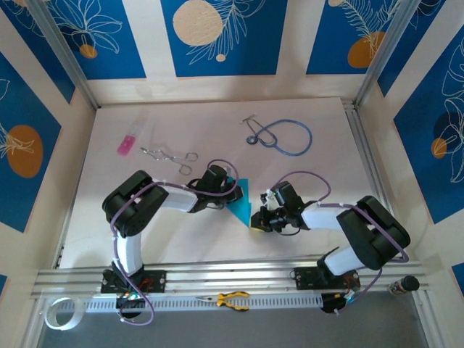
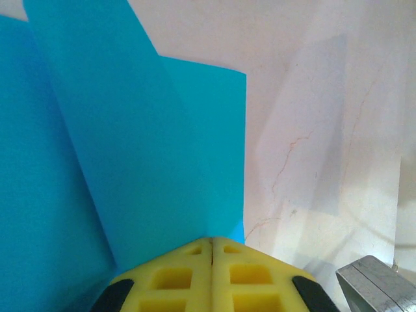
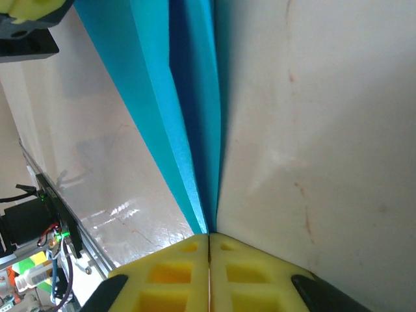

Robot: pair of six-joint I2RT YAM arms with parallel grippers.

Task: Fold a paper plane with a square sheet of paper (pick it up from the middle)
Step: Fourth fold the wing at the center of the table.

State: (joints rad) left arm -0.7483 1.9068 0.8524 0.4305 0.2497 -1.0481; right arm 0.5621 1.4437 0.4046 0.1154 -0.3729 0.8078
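The square sheet of paper point(image 1: 241, 201) is cyan-blue and folded into a slim pointed, creased shape like a paper plane, held on the table between the two arms. My left gripper point(image 1: 232, 188) is shut on its upper end. In the left wrist view the yellow pads point(image 2: 188, 273) meet on the paper point(image 2: 149, 162), which fans out ahead in creased layers. My right gripper point(image 1: 256, 219) is shut on the lower tip. In the right wrist view the folded paper point(image 3: 188, 130) runs straight out from between the closed pads point(image 3: 175, 273) towards the left gripper's yellow pad point(image 3: 29, 8).
At the back of the table lie a blue-tubed stethoscope point(image 1: 286, 136), metal forceps point(image 1: 170, 156) and a small pink rectangle point(image 1: 127, 145). Yellow-handled pliers point(image 1: 232, 299) rest on the front rail, and a tape roll point(image 1: 58, 312) sits at the lower left.
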